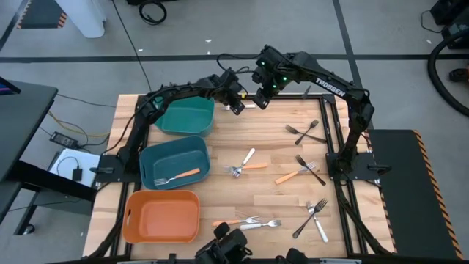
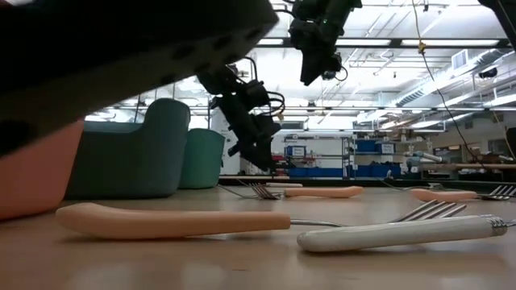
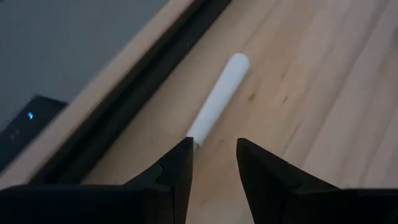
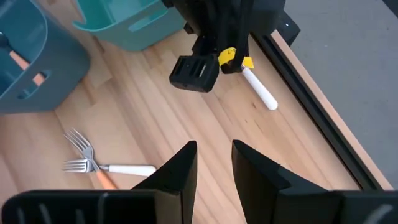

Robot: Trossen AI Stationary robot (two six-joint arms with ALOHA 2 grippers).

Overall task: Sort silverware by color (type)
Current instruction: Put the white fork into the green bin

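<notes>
Wood table (image 1: pixel 271 158); right arm (image 1: pixel 333 82) reads TROSSEN, forks (image 1: pixel 245 165) scattered.

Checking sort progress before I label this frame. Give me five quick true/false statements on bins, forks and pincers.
1. The orange bin holds several forks. False: it shows nothing inside.
2. One orange-handled fork lies in the middle blue bin. True.
3. The left pincer is open over a white-handled piece near the table's far edge. True.
4. The right pincer is clamped on a black fork. False: it is open, holds nothing, and hangs above the table.
5. Every fork is already in a bin. False: forks still lie on the wooden table, such as the crossed white and orange pair.
</notes>
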